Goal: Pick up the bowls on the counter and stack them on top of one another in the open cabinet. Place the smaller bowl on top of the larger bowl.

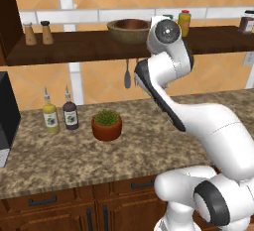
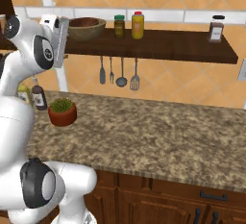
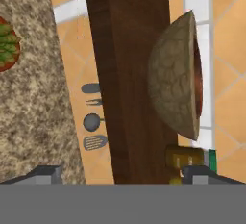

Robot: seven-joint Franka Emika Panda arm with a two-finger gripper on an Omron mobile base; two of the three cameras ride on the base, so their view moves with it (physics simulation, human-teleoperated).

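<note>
The large bowl [image 1: 129,29] stands upright on the shelf [image 1: 74,49], toward the middle of its length and set back from the front edge; in the right base view the same bowl [image 2: 86,28] sits near the shelf's left end, with a green-lidded jar [image 2: 119,26] and a yellow bottle [image 2: 138,24] just beside it along the shelf [image 2: 158,45]. The small bowl cannot be identified in any view.

The gripper [image 3: 120,172] is raised to shelf height, just beside the large bowl. In the hand view, which is rolled sideways, its two fingertips are set wide apart with nothing between them: the jaws are released. The bowl [image 3: 175,76] lies ahead of the jaws and offset toward one fingertip [image 3: 206,174], not between them, and apart from both.

On the counter [image 1: 139,145], a potted plant [image 1: 106,124] stands toward the back edge, with two sauce bottles [image 1: 59,114] just beside it. Utensils [image 2: 118,72] hang below the shelf.
</note>
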